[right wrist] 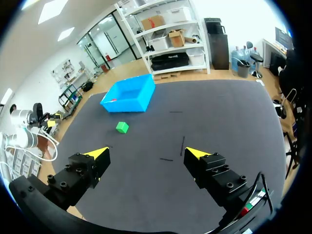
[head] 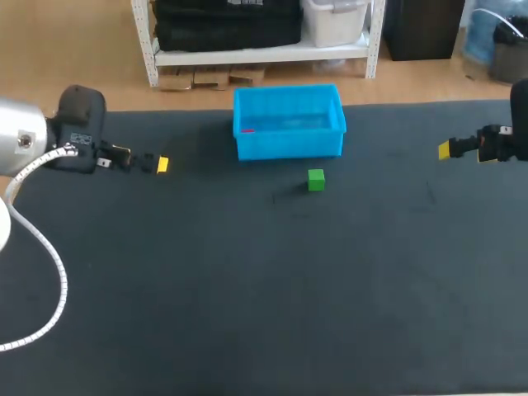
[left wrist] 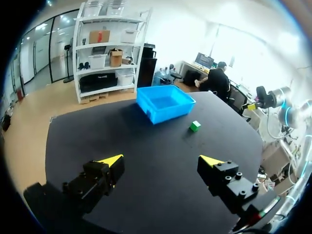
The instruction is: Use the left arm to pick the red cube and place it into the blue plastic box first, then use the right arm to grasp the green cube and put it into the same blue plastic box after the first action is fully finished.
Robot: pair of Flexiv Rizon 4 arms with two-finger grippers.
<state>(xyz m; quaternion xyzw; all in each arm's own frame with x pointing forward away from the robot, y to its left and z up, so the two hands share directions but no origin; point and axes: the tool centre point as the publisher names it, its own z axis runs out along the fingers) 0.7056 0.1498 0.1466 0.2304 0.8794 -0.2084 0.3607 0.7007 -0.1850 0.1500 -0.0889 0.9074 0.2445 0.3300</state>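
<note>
Looking down over the table (head: 247, 313), the blue box (head: 289, 124) is the one tall obstacle, at 12 o'clock near the far edge, its walls standing up from the dark top. The green cube (head: 316, 179) lies just in front of it, at about 5 o'clock from the box's middle, apart from the wall. The right gripper (head: 444, 149) sits at 3 o'clock, and the table between it and the cube is flat and bare. The left gripper (head: 158, 164), at 9 o'clock, hangs well apart from the box, fingers spread. The box is uncovered on top, with a red cube (head: 248, 129) in its 9 o'clock corner
</note>
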